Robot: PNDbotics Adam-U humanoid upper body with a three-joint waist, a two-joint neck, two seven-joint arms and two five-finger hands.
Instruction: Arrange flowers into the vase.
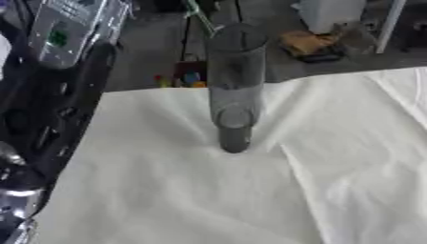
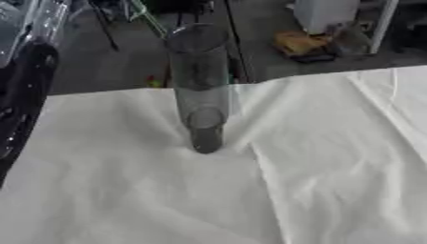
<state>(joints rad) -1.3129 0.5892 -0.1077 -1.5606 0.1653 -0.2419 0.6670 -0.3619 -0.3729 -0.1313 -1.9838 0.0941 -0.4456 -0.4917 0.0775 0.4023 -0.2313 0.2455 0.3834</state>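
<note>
Well, the vase (image 1: 234,90) is standing upright near the middle of the desk (image 1: 167,190), a little toward the far edge, and it is catching the eye straight away. It is a tall, narrow cylinder of clear, smoky-grey glass, with an open round mouth at the top and a thick, darker base pressing into the cloth. A pale round glint is showing low inside the glass, just above the base. The wall is letting the dark floor behind it show through, so the upper half is looking almost as dark as the background. A thin green stem-like line (image 1: 198,16) is slanting up and to the left from the rim, though whether it is inside the vase or behind it is hard to say.

The white cloth (image 2: 333,167) is covering the whole desk and is lying in soft creases, with one long fold running from beside the vase toward the near right.

The robot's left arm (image 1: 58,119) is coming down the left side of the left eye view, black with silver joints, and it is staying well apart from the vase. Its hand is not showing, so I cannot tell how the fingers are set. The right hand is not showing either.

Beyond the desk, a yellowish object (image 2: 302,45) is lying on the floor.
</note>
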